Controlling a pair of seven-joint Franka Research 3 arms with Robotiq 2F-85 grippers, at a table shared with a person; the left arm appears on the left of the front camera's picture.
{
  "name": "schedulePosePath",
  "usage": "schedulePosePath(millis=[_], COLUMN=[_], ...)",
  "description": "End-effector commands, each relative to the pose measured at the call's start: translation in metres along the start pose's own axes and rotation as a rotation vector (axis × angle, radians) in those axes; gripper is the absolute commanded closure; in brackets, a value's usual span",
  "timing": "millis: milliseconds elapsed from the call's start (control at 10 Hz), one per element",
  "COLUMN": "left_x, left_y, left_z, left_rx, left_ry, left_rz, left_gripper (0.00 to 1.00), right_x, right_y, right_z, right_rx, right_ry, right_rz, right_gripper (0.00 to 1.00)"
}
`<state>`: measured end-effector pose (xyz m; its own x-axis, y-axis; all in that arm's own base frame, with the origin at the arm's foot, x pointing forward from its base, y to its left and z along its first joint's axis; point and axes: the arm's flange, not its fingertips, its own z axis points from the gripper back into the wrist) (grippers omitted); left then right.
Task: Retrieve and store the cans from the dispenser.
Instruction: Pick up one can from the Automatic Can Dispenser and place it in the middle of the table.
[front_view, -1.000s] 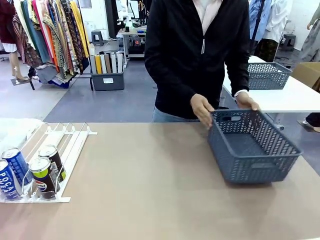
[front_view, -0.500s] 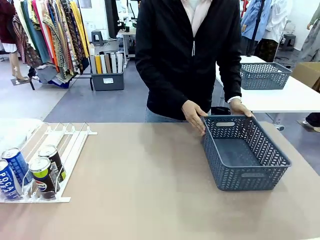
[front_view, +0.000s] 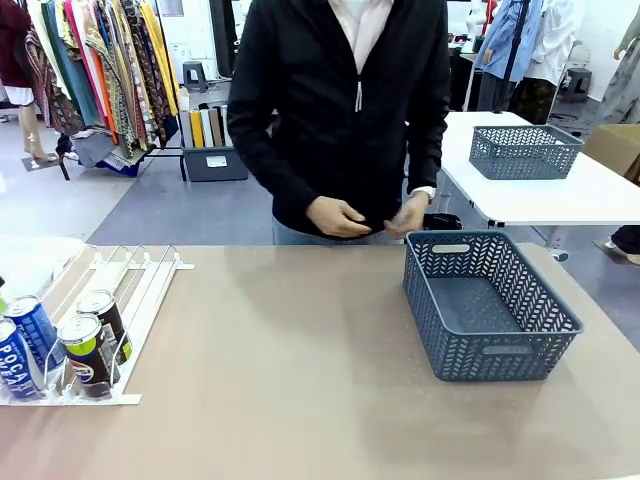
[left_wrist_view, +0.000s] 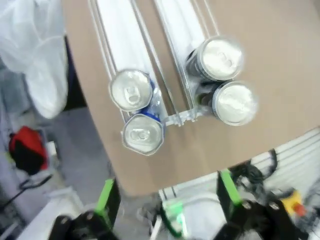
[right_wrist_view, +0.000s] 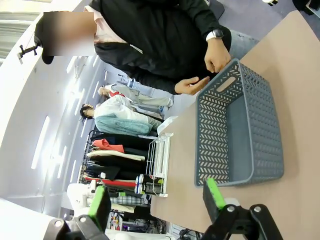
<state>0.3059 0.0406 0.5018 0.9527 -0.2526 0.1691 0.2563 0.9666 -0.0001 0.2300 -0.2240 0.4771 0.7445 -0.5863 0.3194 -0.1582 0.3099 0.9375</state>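
The white dispenser (front_view: 135, 290) lies at the table's left edge with several cans at its near end. Two blue cans (front_view: 30, 328) stand in one lane and two black Pepsi cans (front_view: 88, 352) in the lane beside it. From above, the blue cans (left_wrist_view: 132, 90) and black cans (left_wrist_view: 218, 58) show silver tops against the clear stoppers. My left gripper (left_wrist_view: 167, 200) hovers open above and just past the table's edge, apart from the cans. My right gripper (right_wrist_view: 156, 200) is open and holds nothing, well short of the basket.
A dark grey mesh basket (front_view: 492, 352) sits flat on the table's right side, also in the right wrist view (right_wrist_view: 212, 145). The person stands behind it, hands (front_view: 335, 216) at the waist. A white plastic bag (front_view: 30, 262) lies beside the dispenser.
The person set the tilted basket flat, slid it slightly left, then let go and drew both hands back to the waist. The cans have not moved.
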Motion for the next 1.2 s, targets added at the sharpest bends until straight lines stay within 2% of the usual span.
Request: schedulePosePath(millis=[0, 100, 400, 700, 1100], left_x=[0.02, 0.024, 0.035, 0.045, 0.039], left_y=[0.018, 0.025, 0.035, 0.034, 0.04], left_z=[-0.021, -0.03, -0.052, -0.076, -0.098], left_rx=[-0.066, -0.11, -0.126, -0.101, -0.054], left_ry=[0.084, 0.103, 0.167, 0.22, 0.271], left_rz=[0.077, 0.102, 0.138, 0.169, 0.226], left_gripper=[0.0, 0.0, 0.0, 0.0, 0.0], right_x=[0.003, 0.003, 0.003, 0.003, 0.003], right_y=[0.002, 0.002, 0.002, 0.002, 0.002], right_z=[-0.001, -0.001, -0.001, -0.001, -0.001], right_rx=[0.023, 0.023, 0.023, 0.023, 0.023], right_ry=[-0.015, -0.015, -0.015, -0.015, -0.015], right_rz=[0.014, 0.014, 0.014, 0.014, 0.014], right_gripper=[0.0, 0.0, 0.0, 0.0, 0.0])
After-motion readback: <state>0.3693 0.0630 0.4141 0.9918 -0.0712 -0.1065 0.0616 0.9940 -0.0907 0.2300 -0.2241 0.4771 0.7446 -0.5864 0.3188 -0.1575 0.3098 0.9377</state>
